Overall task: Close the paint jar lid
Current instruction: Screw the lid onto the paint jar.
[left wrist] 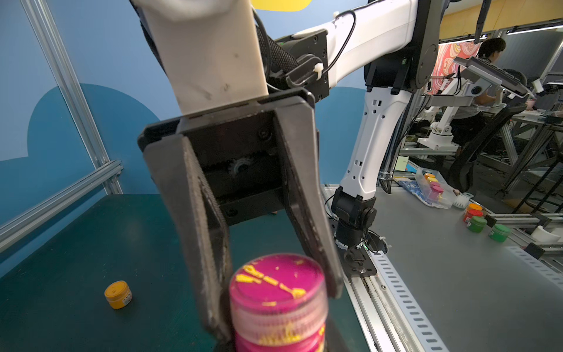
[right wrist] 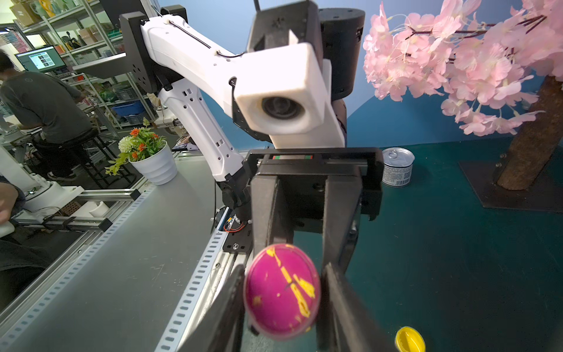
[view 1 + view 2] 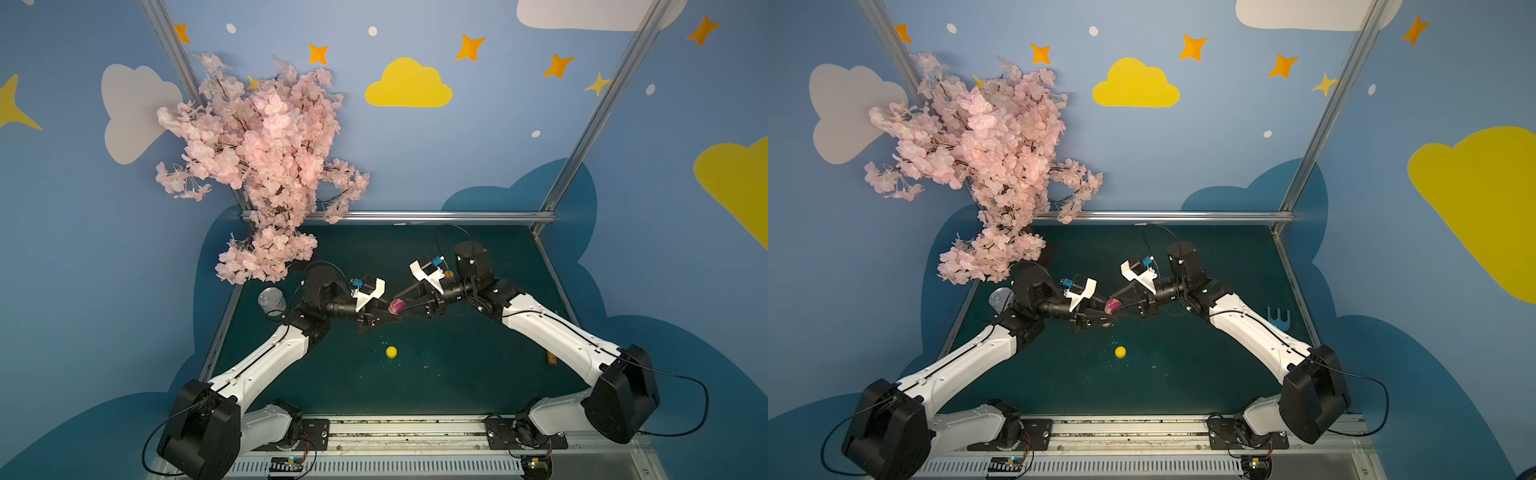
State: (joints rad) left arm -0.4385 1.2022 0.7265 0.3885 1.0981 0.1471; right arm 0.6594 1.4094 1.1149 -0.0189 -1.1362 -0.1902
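Left pincer [image 3: 385,316] around yellow-smeared magenta jar [image 1: 278,301]

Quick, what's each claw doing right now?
Left gripper: closed, holding the pink paint jar.
Right gripper: closed on the jar's lid.

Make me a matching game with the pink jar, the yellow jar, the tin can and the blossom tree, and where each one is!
Things:
1. pink jar
2. yellow jar
3. tin can
4. blossom tree

Places:
A. back corner of the green mat
B. standing alone, mid-mat
C. gripped between the left hand and right hand
D. near the tree's base

Pairs: 1-C, 2-B, 3-D, 4-A
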